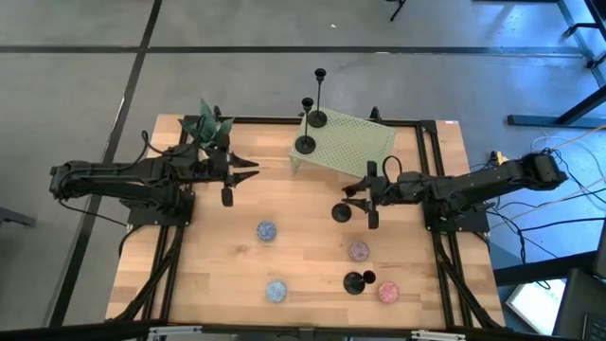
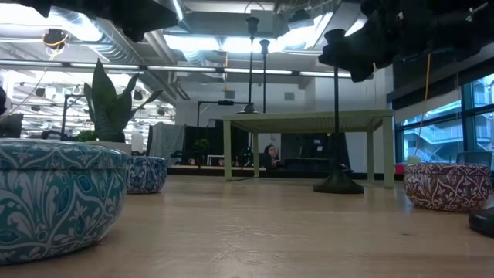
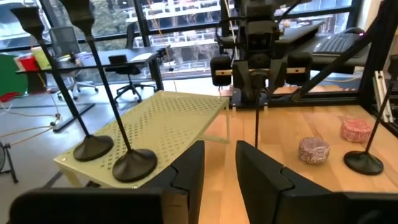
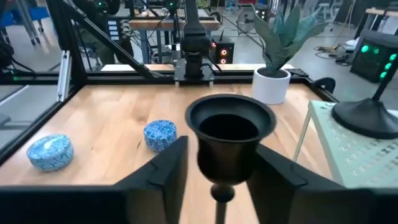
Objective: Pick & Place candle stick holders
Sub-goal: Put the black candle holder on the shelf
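Hovering over bare wood at the table's left, the left gripper (image 1: 254,171) holds nothing, its fingers slightly parted. Two candle stick holders (image 1: 306,145) stand upright at the perforated green rack's (image 1: 355,147) near edge. Right of centre, the right gripper (image 1: 345,197) brackets a third holder's (image 4: 231,134) cup, stem vertical, though actual contact is unclear; a fourth (image 1: 354,281) stands by the front edge among small tins (image 1: 266,230).

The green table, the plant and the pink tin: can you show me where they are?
green table (image 1: 355,144), high view, on the perforated top's bare middle.
plant (image 4: 287,30), right wrist view, on its leaves above the white pot.
pink tin (image 1: 388,292), high view, on the middle of its lid.
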Controlling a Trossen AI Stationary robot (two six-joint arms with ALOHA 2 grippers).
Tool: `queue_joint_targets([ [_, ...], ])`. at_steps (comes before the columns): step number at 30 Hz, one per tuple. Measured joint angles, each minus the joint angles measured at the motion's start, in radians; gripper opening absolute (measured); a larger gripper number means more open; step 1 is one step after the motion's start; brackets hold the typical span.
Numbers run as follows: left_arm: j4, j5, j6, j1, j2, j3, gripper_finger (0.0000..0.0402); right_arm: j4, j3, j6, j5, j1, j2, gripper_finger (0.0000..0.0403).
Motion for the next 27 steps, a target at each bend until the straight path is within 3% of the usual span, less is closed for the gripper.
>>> queue_joint_targets([
  [4,0.000,0.000,0.000,0.000,0.000,0.000,0.0087,0.000,0.000,-0.005,-0.005,-0.011,-0.001,0.0101],
  [10,-0.015,0.000,0.000,0.000,0.000,0.000,0.0086,0.000,0.011,-0.003,-0.008,-0.018,-0.001,0.0107],
  [14,-0.025,0.000,0.000,0.000,0.000,0.000,0.0086,0.002,0.059,0.010,-0.071,-0.018,-0.002,0.0130],
  [19,-0.025,0.001,-0.001,0.000,0.000,0.000,0.0086,0.002,0.120,0.024,-0.118,-0.017,-0.002,0.0106],
  [27,-0.029,0.001,-0.001,0.000,0.000,0.000,0.0086,-0.097,0.212,-0.002,-0.117,-0.018,-0.002,0.0104],
])
